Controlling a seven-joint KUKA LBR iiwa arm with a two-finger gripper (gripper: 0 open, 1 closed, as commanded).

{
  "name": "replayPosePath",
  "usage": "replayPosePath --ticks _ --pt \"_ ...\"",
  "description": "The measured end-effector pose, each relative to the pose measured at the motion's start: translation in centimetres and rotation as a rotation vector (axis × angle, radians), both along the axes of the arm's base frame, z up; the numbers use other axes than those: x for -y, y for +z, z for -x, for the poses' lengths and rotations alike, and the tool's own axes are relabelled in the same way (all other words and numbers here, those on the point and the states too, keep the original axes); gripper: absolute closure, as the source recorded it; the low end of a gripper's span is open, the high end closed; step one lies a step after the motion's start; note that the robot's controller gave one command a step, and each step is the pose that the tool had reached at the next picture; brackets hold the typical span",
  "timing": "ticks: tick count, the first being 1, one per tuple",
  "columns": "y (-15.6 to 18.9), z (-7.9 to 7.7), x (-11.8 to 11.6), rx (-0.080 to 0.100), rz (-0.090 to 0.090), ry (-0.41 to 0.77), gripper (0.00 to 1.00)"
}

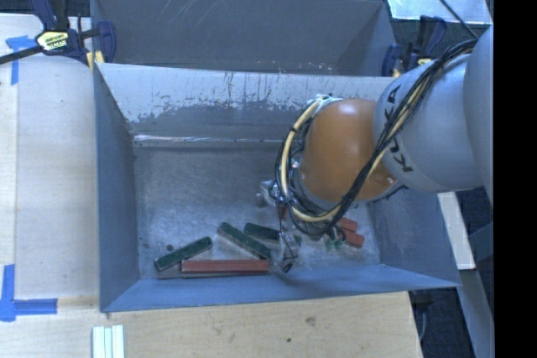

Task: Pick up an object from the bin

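Observation:
My gripper (288,252) reaches down under the arm's orange cover, near the bin's front wall right of the middle. Its tip stands at the right end of a long red-brown bar (225,267) that lies flat along the front wall. A dark green bar (246,240) lies slantwise just left of the tip, and a second dark green bar (263,230) lies beside that one. Whether the tip touches any of them is hidden.
A lighter green bar (185,254) lies at the front left, above the red-brown bar's left end. A small red piece (351,236) and a green bit (336,241) peek out right of the arm. The arm covers the bin's right middle.

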State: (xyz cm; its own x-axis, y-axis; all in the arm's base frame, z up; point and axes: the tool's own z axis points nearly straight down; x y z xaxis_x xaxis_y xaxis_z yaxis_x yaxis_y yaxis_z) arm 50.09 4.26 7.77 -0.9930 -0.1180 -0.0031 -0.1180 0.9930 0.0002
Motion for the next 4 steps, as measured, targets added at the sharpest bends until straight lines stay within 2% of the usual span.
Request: replayPosePath --ticks 1,2,3,4 --pt "0.1 0.0 0.0 0.001 0.000 -0.001 1.00" --pt "0.0 0.0 0.0 -0.001 0.000 -0.001 0.00" --pt "0.0 0.0 0.0 -0.002 0.000 -0.001 1.00" --pt "13.9 -0.2 -1.5 -0.001 0.000 0.044 1.00"
